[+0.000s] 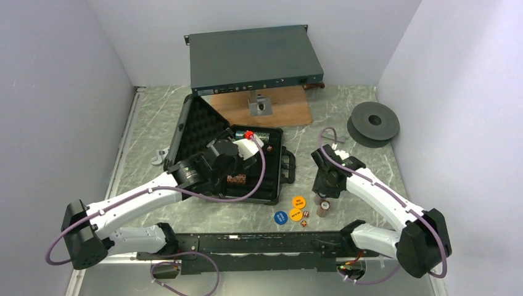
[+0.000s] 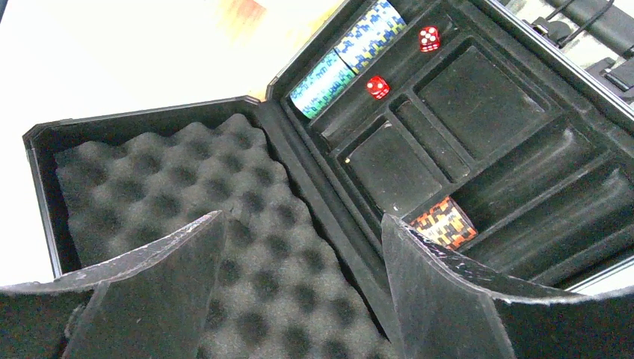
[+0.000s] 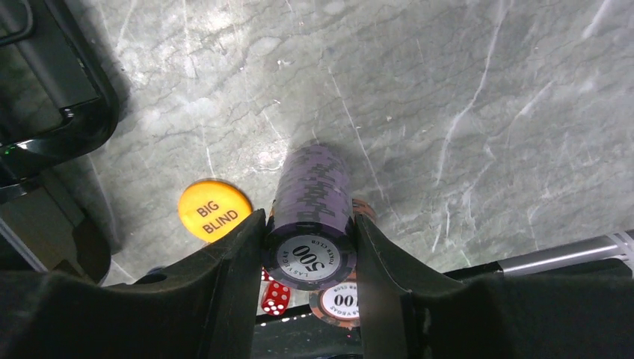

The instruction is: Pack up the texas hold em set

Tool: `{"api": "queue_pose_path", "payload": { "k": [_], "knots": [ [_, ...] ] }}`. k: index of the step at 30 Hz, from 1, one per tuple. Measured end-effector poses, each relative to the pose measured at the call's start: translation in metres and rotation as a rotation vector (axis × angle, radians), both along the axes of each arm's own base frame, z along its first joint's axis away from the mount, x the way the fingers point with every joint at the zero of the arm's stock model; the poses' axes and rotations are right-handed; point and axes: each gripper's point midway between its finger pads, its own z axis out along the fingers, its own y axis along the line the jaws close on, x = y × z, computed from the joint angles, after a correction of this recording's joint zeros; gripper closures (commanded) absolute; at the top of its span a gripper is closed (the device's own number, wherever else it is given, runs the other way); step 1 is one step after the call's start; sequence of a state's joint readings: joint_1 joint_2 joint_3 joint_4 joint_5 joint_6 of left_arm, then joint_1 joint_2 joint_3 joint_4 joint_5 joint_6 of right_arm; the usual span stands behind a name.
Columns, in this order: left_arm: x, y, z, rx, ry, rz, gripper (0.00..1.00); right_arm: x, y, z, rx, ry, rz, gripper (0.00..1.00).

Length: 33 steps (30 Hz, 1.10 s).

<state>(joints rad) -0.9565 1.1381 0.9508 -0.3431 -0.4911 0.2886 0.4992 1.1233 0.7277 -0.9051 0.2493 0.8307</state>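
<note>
Nearest, beside the orange Big Blind disc [image 3: 214, 210] on the worktop [image 3: 463, 90], the right fingers [image 3: 224, 292] are clamped on an upright purple chip stack [image 3: 314, 202]. Farther back, the left fingers [image 2: 164, 277] hang spread apart over the open black case [image 2: 478, 97], which holds blue and green chip stacks [image 2: 348, 56] and two red dice [image 2: 377, 87].

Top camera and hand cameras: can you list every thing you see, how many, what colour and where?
case: 1, black, open, left of centre
cased chip stacks: 3, blue-white, green-white, orange-black, tray slots
cased dice: 2, red, tray
purple chip stack: 1, purple, right of case
brown chip stack: 1, brown, beside it
discs: 3, yellow, orange, blue, front
loose dice: 2, red, beside discs
rack unit: 1, grey-blue, back
spool: 1, dark grey, back right
left gripper: 1, black, open above case
right gripper: 1, black, gripping purple chip stack
</note>
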Motion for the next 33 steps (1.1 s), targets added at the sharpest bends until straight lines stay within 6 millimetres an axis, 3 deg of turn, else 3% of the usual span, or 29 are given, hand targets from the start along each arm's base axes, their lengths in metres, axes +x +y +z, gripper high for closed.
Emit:
{"api": "queue_pose_path", "payload": {
  "k": [7,16,20,25,33],
  "knots": [
    [-0.006,-0.005,-0.003,-0.013,0.029,-0.043,0.14,0.008,0.001,0.037,0.021,-0.080,0.011,0.98],
    [-0.037,-0.020,0.008,-0.091,0.047,-0.262,0.05,0.027,0.006,0.117,0.041,-0.208,0.086,1.00],
    [-0.050,-0.023,0.002,-0.090,0.043,-0.360,0.06,0.029,0.003,0.150,0.032,-0.260,0.126,1.00],
    [-0.059,-0.027,-0.015,-0.051,0.059,-0.433,0.04,0.027,0.008,0.174,0.062,-0.287,0.180,1.00],
    [-0.066,-0.037,-0.026,-0.029,0.102,-0.497,0.05,0.021,0.024,0.195,0.144,-0.300,0.267,1.00]
  ]
}}
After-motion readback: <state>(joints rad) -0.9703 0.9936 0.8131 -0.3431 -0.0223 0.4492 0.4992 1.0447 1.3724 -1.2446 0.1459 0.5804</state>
